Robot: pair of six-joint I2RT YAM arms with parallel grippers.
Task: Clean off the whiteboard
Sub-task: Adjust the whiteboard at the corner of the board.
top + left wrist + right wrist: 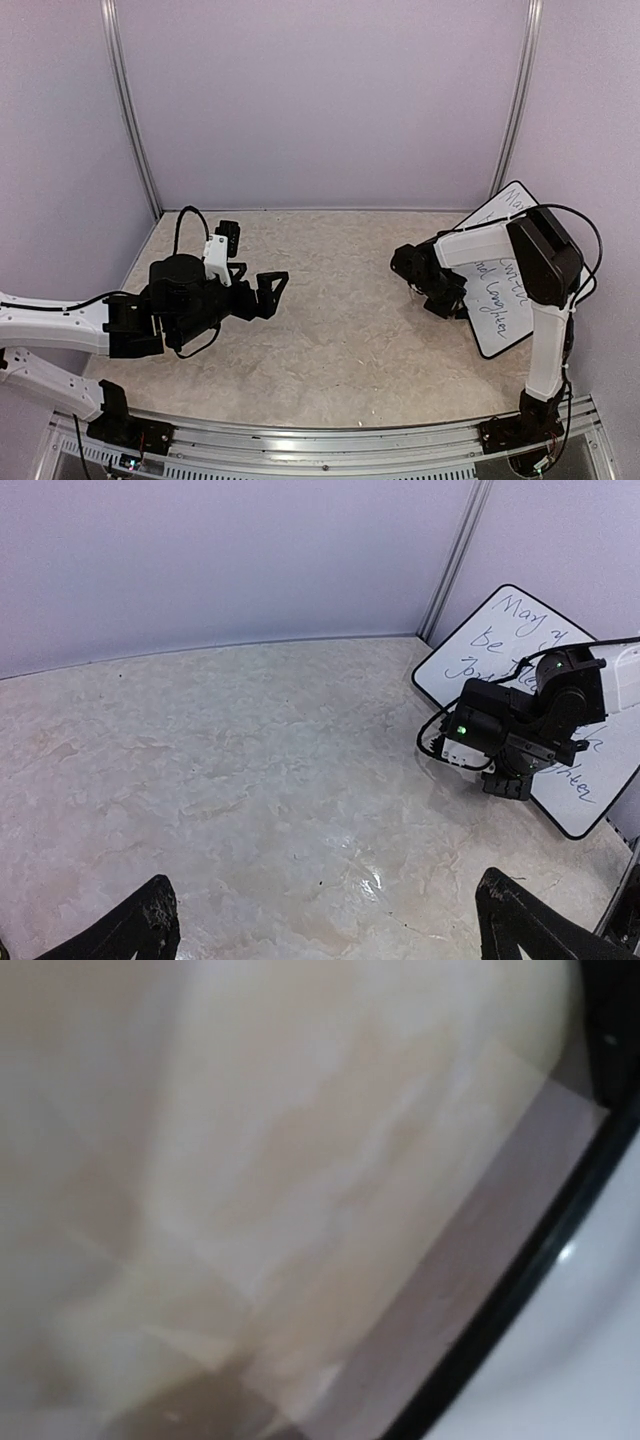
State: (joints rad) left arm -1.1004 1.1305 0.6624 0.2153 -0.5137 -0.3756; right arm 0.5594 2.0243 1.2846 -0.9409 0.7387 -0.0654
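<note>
Black fingertips (140,930) of the left gripper (335,938) frame the bottom of its wrist view. Its jaws are spread wide with nothing between them, well apart from the whiteboard (500,630) across the desk (250,780). The whiteboard stands tilted, its top against the right wall (610,150) and its lower edge on the desk, with handwriting all over it.

The right gripper (432,285) sits low at the whiteboard's lower-left edge, touching or just beside the black frame. Whether its jaws are pressed together or pinching something I cannot tell: its wrist view is a blur of frame and white surface. No eraser or cloth shows anywhere.

The main risk, as I judge it, is that the whiteboard only leans. A push near its foot could slide the bottom out and drop it flat, or skid it along the wall. The jaws could also snag the frame instead of riding onto the surface. The right arm's elbow (545,255) hangs over the whiteboard's middle and crowds any stroke there. Desk and the right gripper lie between the left gripper and the whiteboard.
</note>
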